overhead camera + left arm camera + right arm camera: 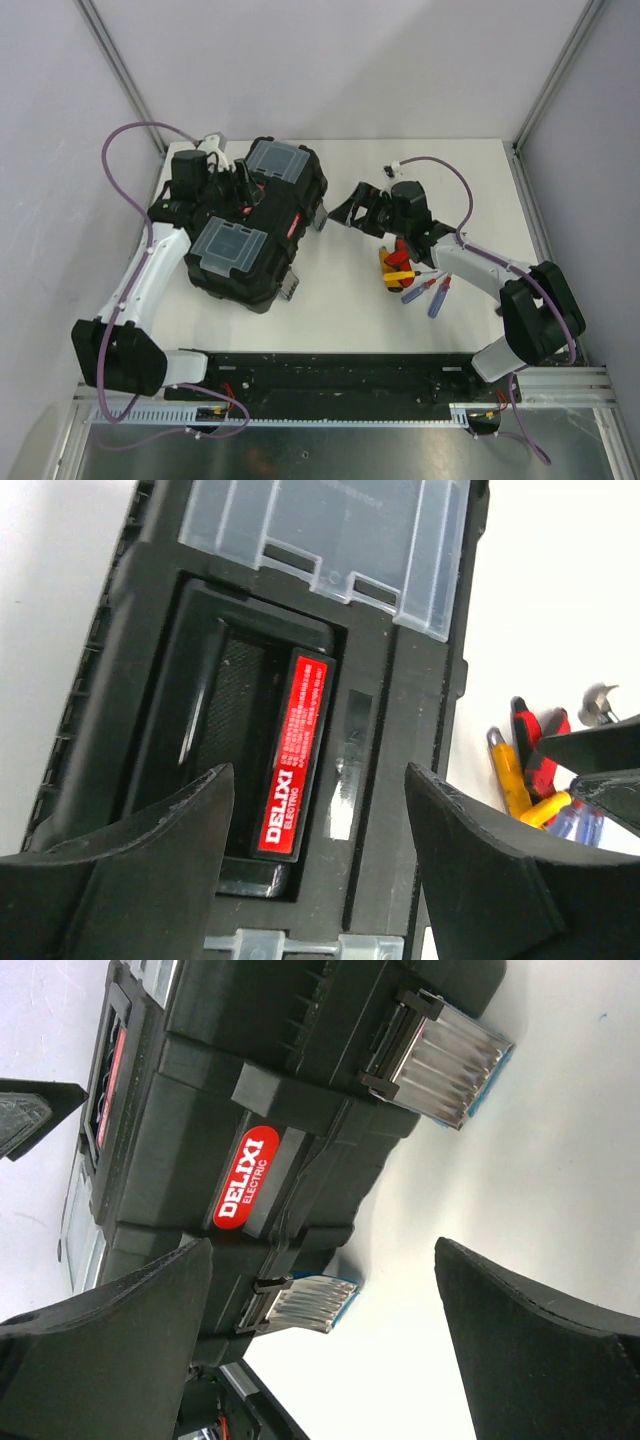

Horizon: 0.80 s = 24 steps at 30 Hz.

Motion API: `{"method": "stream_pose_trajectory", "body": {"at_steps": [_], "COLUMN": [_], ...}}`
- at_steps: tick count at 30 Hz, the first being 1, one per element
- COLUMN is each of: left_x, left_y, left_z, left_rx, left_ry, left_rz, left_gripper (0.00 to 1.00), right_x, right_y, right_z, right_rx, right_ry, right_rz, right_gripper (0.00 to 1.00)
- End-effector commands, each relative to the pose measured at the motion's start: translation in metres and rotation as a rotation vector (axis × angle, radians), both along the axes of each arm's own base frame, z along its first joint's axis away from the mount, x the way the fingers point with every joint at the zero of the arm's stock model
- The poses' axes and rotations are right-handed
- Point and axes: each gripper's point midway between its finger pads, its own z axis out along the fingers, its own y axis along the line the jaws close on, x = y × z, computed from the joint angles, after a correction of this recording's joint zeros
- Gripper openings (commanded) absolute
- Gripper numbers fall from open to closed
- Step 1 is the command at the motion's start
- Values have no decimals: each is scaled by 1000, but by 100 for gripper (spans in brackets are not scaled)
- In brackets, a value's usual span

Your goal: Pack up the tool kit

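Note:
The black toolbox [262, 228] lies closed at the table's left, with two clear lid compartments [232, 246]. My left gripper [248, 196] hangs open just above the folded handle with its red label [295, 748], touching nothing; the left wrist view shows its jaws wide apart [320, 825]. My right gripper [342, 210] is open and empty beside the box's front wall. In the right wrist view [325, 1330] it faces two blue-edged latches [305, 1300] [450, 1055], both swung outward. Red-handled pliers and yellow and blue screwdrivers [412, 278] lie loose on the table under the right arm.
The screwdrivers also show in the left wrist view [528, 765], right of the box. A black rail [330, 375] runs along the table's near edge. Grey walls and metal posts close off the back and sides.

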Motion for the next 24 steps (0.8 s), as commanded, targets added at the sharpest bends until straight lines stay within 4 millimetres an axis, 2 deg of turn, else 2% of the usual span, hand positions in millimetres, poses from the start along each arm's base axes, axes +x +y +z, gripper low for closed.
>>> {"method": "stream_pose_trajectory", "body": {"at_steps": [1, 6, 8, 15, 21, 24], "left_x": [5, 19, 21, 3, -17, -19], "left_y": [-15, -12, -15, -45, -84, -98], "left_z": [14, -18, -25, -33, -40, -40], "left_rx": [-27, 8, -10, -148, -265, -307], "left_ry": [-13, 59, 88, 182, 292, 329], "left_rz": [-105, -92, -94, -96, -119, -98], "left_gripper": [73, 71, 66, 59, 56, 56], "right_x": [-4, -4, -4, -4, -5, -4], "right_y": [0, 7, 7, 12, 18, 19], "right_z": [8, 6, 3, -5, 0, 4], "right_rx": [-4, 21, 22, 35, 67, 81], "right_ry": [-37, -33, -24, 7, 1, -12], "right_rz": [16, 39, 38, 40, 61, 67], "right_gripper": [97, 97, 96, 96, 96, 96]}}
